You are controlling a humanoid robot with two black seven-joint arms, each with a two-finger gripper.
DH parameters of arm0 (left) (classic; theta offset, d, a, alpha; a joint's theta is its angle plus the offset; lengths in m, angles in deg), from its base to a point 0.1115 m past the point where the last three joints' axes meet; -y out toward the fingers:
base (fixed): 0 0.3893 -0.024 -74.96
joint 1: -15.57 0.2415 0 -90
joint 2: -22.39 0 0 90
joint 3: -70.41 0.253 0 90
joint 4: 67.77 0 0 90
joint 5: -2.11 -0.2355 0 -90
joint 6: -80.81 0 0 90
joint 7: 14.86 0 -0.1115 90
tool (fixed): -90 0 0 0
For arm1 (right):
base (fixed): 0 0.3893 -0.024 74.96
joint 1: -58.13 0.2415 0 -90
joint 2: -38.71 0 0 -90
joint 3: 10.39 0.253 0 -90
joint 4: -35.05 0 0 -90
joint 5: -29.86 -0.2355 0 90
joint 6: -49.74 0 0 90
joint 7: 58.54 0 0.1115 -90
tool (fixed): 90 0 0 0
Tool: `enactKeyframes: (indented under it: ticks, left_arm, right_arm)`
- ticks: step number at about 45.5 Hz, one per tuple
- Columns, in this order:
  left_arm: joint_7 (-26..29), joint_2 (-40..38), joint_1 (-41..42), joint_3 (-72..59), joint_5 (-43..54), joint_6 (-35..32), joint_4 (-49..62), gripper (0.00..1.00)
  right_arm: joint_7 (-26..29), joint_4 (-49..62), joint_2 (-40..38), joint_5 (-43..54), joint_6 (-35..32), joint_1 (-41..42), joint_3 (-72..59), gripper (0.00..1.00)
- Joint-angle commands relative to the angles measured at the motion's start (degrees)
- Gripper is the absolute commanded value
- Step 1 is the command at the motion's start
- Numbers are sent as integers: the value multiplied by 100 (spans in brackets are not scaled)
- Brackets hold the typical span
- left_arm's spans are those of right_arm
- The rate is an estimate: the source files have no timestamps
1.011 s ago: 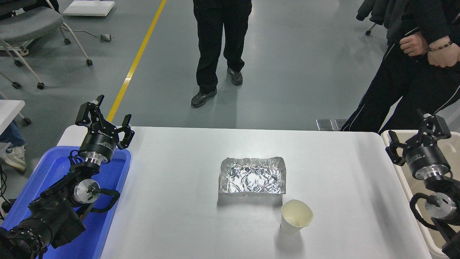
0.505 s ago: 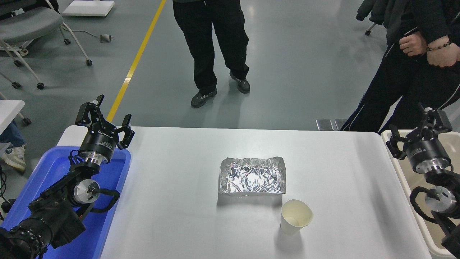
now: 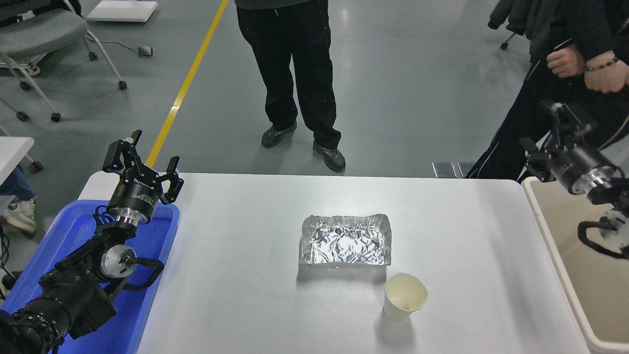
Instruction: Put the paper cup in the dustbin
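Note:
The paper cup (image 3: 404,296) stands upright on the white table (image 3: 245,275), just in front of the right corner of a crinkled foil tray (image 3: 345,240). The beige dustbin (image 3: 570,290) stands against the table's right edge. My right gripper (image 3: 546,133) is open and empty, raised above the bin's far end, far from the cup. My left gripper (image 3: 142,158) is open and empty, parked over the blue tub at the lower left.
A bright blue tub (image 3: 73,231) sits at the table's left edge under the left arm. One person (image 3: 295,73) stands beyond the far edge, another (image 3: 565,78) at the far right, close behind my right gripper. Wheeled chairs stand far left.
My right arm has risen and swung back over the bin, toward the far right. The person at the far side has stepped closer to the table. The cup has not moved.

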Motion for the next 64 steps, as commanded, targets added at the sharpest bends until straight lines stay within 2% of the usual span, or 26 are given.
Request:
enactKeyframes:
  ticks: [1, 6, 13, 21, 30, 40, 46, 64]
  left_arm:
    - [0, 0, 0, 0, 0, 0, 2, 100]
    - [0, 0, 0, 0, 0, 0, 2, 100]
    - [0, 0, 0, 0, 0, 0, 2, 100]
    - [0, 0, 0, 0, 0, 0, 2, 100]
    - [0, 0, 0, 0, 0, 0, 2, 100]
    - [0, 0, 0, 0, 0, 0, 2, 100]
    - [0, 0, 0, 0, 0, 0, -6, 100]
    - [0, 0, 0, 0, 0, 0, 2, 100]
  right_arm:
    - [1, -220, -189, 142, -592, 1737, -2291, 100]
    - [1, -544, -180, 817, -1005, 2300, -2669, 100]
    - [10, -1142, -66, 2443, -1199, 2871, -3012, 100]
    - [1, -1266, 689, 3666, -1375, 3293, -3828, 100]
    - [-17, -1318, 1472, 3834, -1384, 3592, -4919, 100]
    - [-26, -2188, 1797, 3921, -1498, 3839, -5288, 100]
    - [-34, -2294, 2017, 4264, -1498, 3839, -5622, 100]
    - [-8, -2215, 2167, 4229, -1454, 3162, -5711, 100]
